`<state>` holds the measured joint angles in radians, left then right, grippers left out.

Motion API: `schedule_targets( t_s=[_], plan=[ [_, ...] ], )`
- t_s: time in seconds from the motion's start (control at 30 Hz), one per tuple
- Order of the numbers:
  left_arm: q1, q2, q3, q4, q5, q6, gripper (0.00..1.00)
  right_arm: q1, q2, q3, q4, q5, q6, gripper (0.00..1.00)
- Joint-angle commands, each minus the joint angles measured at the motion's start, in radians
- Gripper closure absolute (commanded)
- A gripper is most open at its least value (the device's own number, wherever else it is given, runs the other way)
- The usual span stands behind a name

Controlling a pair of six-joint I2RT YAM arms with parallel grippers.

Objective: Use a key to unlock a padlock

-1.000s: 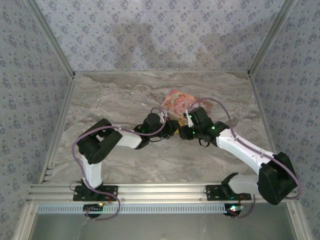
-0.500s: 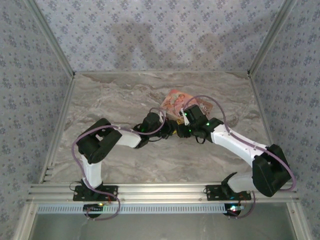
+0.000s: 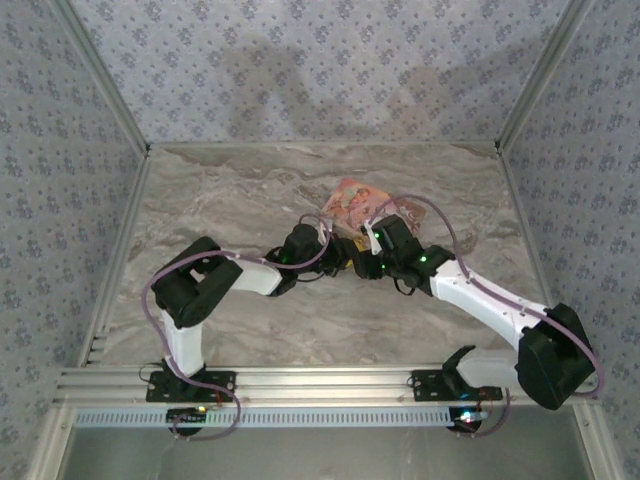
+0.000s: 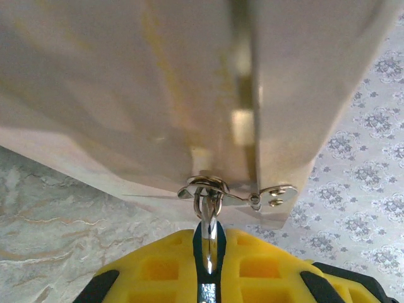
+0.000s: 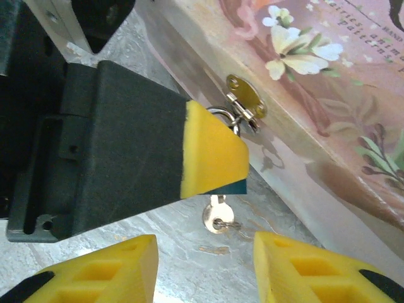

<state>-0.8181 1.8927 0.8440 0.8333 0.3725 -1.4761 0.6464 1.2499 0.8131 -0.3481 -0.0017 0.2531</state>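
Both the left arm (image 3: 250,277) and the right arm (image 3: 480,296) reach to the near side of a pink box (image 3: 349,200), which lies in the far half of the desk (image 3: 220,190), a little right of its middle and well apart from every edge.

The yellow-tipped left fingers (image 4: 183,265) are pressed together on the padlock (image 5: 232,187). A dark blue-grey sliver of it shows between them and under their tip. The padlock's silvery loop rises out of the pinch and passes through the ring of a metal hasp (image 5: 243,98) fixed to the box's side, so the lock hangs right at the box's near face.

The key (image 5: 216,218) sits directly beneath the padlock. Its round head points down, with a thin wire ring (image 5: 228,223) threaded through it, and its blade points up at the lock's underside. How far the blade is seated cannot be told. The marbled desk shows behind it.

The right fingers (image 5: 120,268) are spread wide, one to each side of the key and lower in the wrist view, touching neither key nor padlock.

From above, the two wrists come nearly together just beside the box's near corner. Padlock and key are too small to make out there among the dark wrist housings.
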Motion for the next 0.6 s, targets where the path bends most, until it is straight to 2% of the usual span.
schedule_targets(
  t_s=[0.0,0.57],
  plan=[
    [0.003,-0.067,0.044,0.087,0.027,-0.003,1.00,0.012,0.002,-0.008,0.006,0.029,-0.015,0.54],
    [0.003,-0.086,0.035,0.086,0.037,-0.006,1.00,0.020,0.069,0.042,0.026,0.094,-0.047,0.57]
  ],
)
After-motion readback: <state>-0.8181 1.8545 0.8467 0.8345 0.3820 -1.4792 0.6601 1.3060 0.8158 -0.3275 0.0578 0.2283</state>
